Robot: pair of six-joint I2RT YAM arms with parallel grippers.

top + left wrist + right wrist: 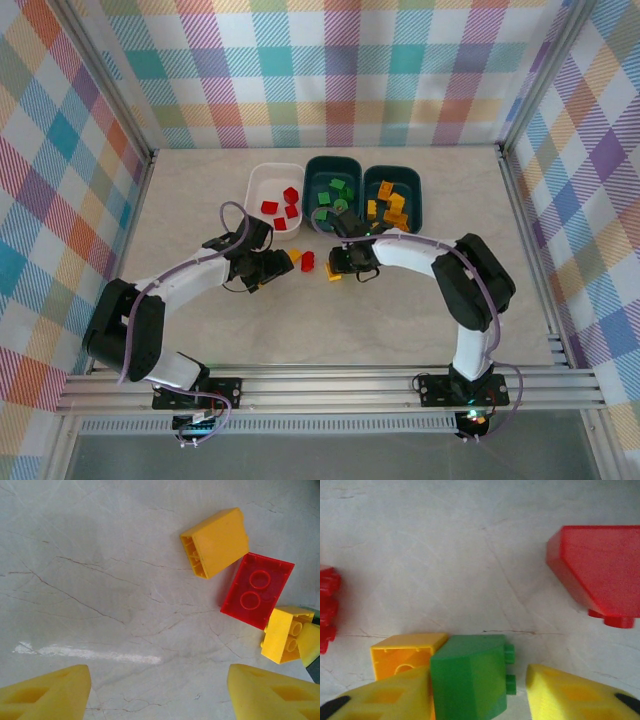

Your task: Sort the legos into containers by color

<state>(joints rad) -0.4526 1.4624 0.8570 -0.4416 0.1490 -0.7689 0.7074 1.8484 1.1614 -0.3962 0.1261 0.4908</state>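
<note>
Lego brick point(470, 680) of smooth green plastic, blocky with round studs, sits between the right hand's point(477, 672) parted yellow fingers point(570, 695) on the marbled surface point(445, 555). Left hand point(159, 680) is wide open.

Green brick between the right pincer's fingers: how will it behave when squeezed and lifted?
Likely rigid and light: the green brick looks like moulded plastic. Its glossy faces may slip, and studs face one finger, so it could twist. The yellow brick abutting it may get dragged along.

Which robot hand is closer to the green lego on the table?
Right. The right gripper straddles the green lego; the left gripper hovers farther off, beyond a red lego.
</note>
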